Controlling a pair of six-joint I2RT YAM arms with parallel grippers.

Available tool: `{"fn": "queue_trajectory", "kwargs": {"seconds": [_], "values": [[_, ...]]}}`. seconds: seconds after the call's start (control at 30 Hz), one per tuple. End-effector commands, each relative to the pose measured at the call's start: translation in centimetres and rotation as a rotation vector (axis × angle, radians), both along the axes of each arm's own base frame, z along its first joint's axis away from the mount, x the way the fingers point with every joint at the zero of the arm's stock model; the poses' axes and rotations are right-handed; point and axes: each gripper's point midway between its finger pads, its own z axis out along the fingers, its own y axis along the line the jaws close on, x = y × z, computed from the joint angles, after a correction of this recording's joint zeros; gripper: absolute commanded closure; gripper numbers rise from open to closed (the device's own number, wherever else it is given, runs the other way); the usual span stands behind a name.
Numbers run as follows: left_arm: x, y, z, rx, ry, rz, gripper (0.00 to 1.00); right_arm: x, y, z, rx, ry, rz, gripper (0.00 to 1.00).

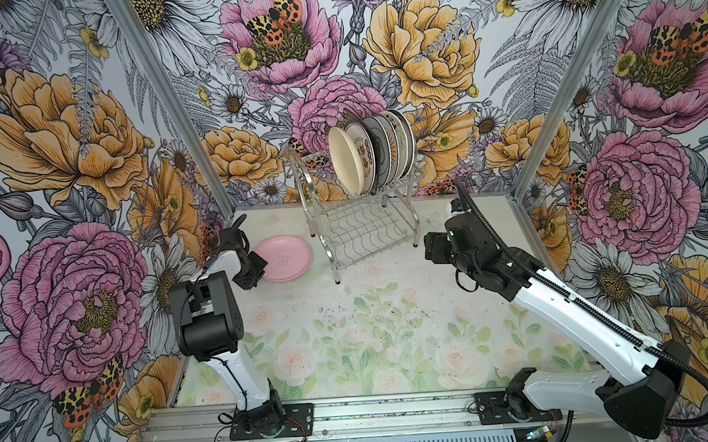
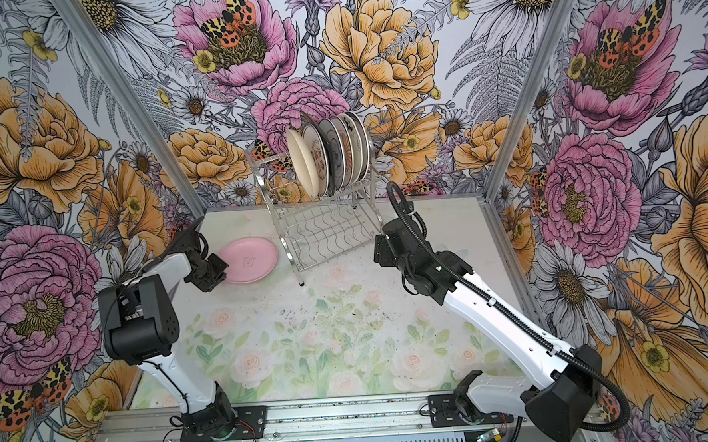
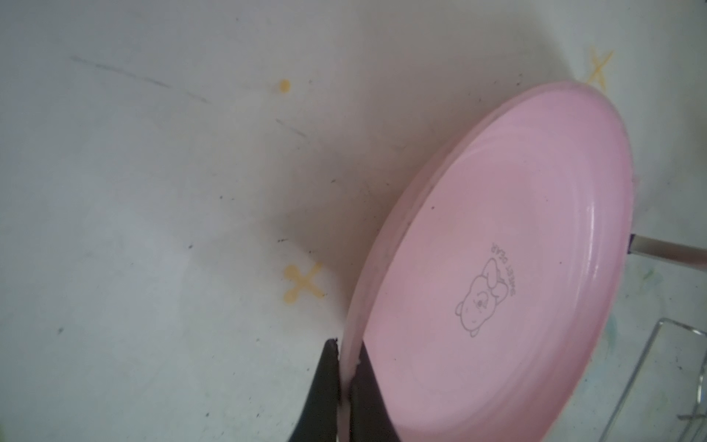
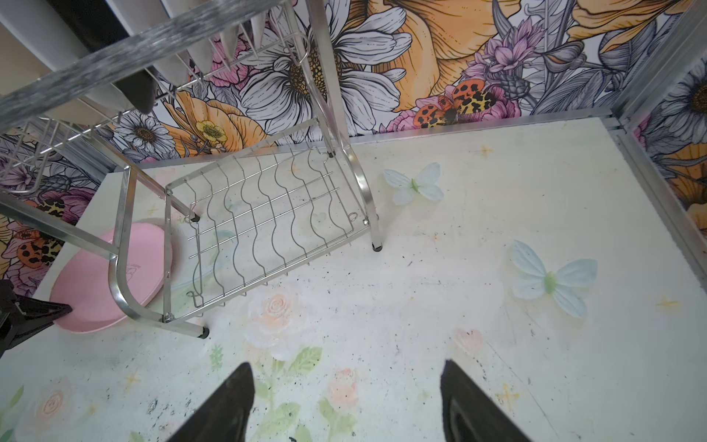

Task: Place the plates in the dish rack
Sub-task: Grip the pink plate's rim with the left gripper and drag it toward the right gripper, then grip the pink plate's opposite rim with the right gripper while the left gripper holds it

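**Rack contents.** The dish rack (image 1: 298,173) (image 2: 258,181) (image 4: 264,218) stands at the back centre of the table (image 1: 370,333). It has two tiers. The plates (image 1: 375,152) (image 2: 332,152) stand on edge in the upper tier, packed face to face and leaning slightly. Six or seven can be made out, but overlap prevents an exact count. The leftmost is a plain cream plate (image 1: 344,160). The ones behind it carry printed patterns, and one has a dark rim.

**Plate outside the rack.** One pink plate (image 1: 287,256) (image 2: 252,258) (image 3: 516,268) (image 4: 95,291) is held tilted just beside the rack's left legs. It is round and glossy with a shallow raised rim. A small bear outline is printed at its centre.

**Materials.** The rack is shiny steel wire with flat arched side frames, wavy slot wires and dark foot caps. The table surface is matte, printed with pale roses and scuffed with dark specks.

**Grippers.** There are two.
- The left gripper (image 1: 259,268) (image 3: 346,382) is clamped on the near rim of the pink plate, with one finger above and one below.
- The right gripper (image 1: 430,247) (image 4: 346,402) hovers to the right of the lower tier, jaws apart and holding nothing.
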Motion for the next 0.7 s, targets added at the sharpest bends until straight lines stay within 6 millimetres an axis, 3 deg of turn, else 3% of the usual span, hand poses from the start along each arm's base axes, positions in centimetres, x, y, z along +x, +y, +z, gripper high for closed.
{"fn": "queue_trajectory", "kwargs": {"seconds": [0.0,0.33,0.67], "values": [[-1.3,-0.1,2.4,0.016,-0.054,-0.038,1.0,0.0,1.0,-0.3,0.022,0.021,0.051,0.21],[-6.9,-1.9,5.3,-0.006,-0.129,-0.081,1.0,-0.4,4.0,-2.7,0.056,0.121,0.202,0.2],[-10.6,-5.0,8.7,-0.081,-0.286,-0.111,1.0,-0.7,7.3,-3.6,0.12,0.189,0.358,0.2]]}}
